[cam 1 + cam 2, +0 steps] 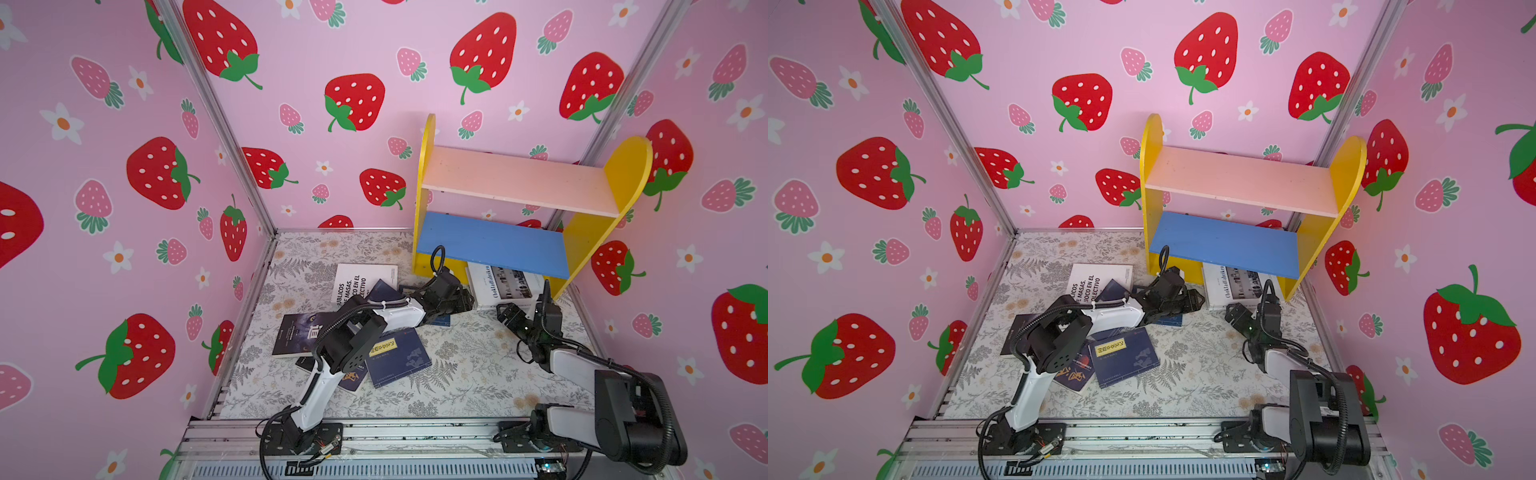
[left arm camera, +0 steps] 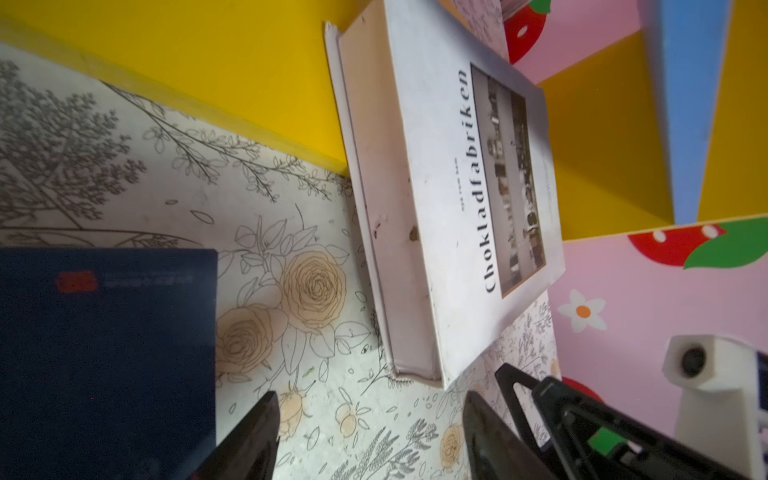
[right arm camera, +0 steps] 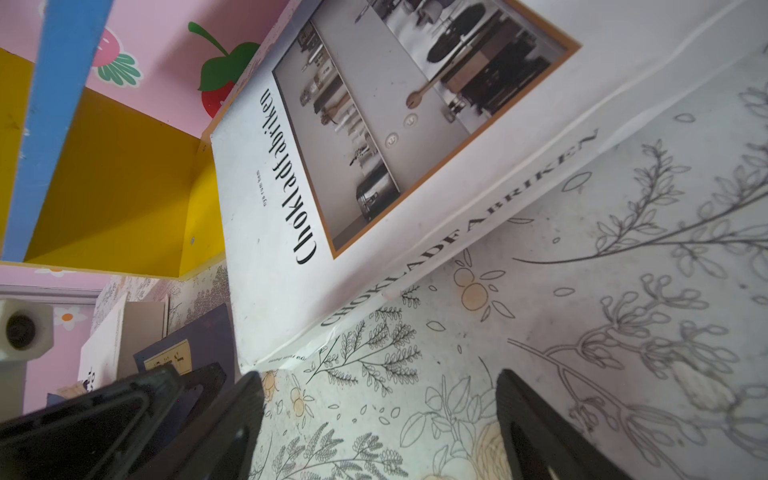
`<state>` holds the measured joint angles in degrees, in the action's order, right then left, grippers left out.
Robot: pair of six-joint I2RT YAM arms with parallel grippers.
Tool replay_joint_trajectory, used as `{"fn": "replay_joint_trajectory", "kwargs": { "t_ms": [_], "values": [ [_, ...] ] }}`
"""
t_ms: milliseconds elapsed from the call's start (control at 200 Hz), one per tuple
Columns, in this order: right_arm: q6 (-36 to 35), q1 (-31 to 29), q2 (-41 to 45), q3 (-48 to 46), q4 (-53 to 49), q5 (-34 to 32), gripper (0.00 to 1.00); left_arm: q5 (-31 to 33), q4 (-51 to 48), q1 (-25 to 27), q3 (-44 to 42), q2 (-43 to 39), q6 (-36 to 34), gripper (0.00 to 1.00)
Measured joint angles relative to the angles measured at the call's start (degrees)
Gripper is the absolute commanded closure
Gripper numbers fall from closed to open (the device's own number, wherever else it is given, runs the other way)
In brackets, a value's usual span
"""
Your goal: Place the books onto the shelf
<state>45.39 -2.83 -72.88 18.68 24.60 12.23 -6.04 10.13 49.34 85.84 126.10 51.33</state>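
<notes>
— What lies nearest the front?
— On the floral-printed worktop (image 1: 469, 374) there is a thin navy book with a yellow title label (image 1: 397, 357). It lies flat and overlaps a dark book with an orange figure (image 1: 352, 379). To their left, partly under the left arm (image 1: 399, 313), is a dark book with a big white Chinese character (image 1: 295, 334).

— And the claws?
— They are farther in. The left claw (image 2: 370, 432) hangs low over the worktop, fingers spread with nothing between them. A navy book with a small red mark (image 2: 104, 353) lies just beside one finger. The right claw (image 3: 380, 415) comes in from the right, also spread and empty, over bare floral print. In both top views the two claws are near each other but apart.

— What is in front of them?
— The large white book lettered "Chokladfabriken" (image 1: 503, 286), with a photo on its cover. It is partly on the shelf's yellow bottom board just beyond both claws, its far part under the shelf's blue lower board. Whether a fingertip touches its near corner I cannot tell.

— Any other book back there?
— A large white book with bold black lettering (image 1: 361, 278), left of the shelf, with another navy book (image 1: 384, 291) overlapping it.

— And the shelf?
— The small wooden bookshelf with yellow round-topped side panels (image 1: 519, 183) stands in the far right corner, with a pale pink board above and a blue one below. Every book in view but "Chokladfabriken" is on the worktop.
</notes>
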Motion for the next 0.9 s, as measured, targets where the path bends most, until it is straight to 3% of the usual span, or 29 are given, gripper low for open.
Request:
{"fn": "replay_joint_trajectory", "kwargs": {
  "t_ms": [80,360,540,900],
  "values": [
    [-0.02,0.00,-0.22,0.00,0.17,0.00,0.14,0.26,-2.12,0.63,1.05,0.11,-0.55,0.40],
    [0.00,0.00,-0.22,-0.02,0.17,0.00,0.14,5.57,-12.33,1.55,10.95,3.65,-0.76,0.38],
    [0.70,0.24,1.49,-0.44,-0.11,-0.87,0.15,7.41,-16.59,1.51,14.67,6.84,-0.63,0.41],
    [1.90,2.71,4.79,-1.99,-0.24,-2.51,0.15,8.92,-15.91,1.86,15.45,8.48,1.33,0.42]
  ]
}}
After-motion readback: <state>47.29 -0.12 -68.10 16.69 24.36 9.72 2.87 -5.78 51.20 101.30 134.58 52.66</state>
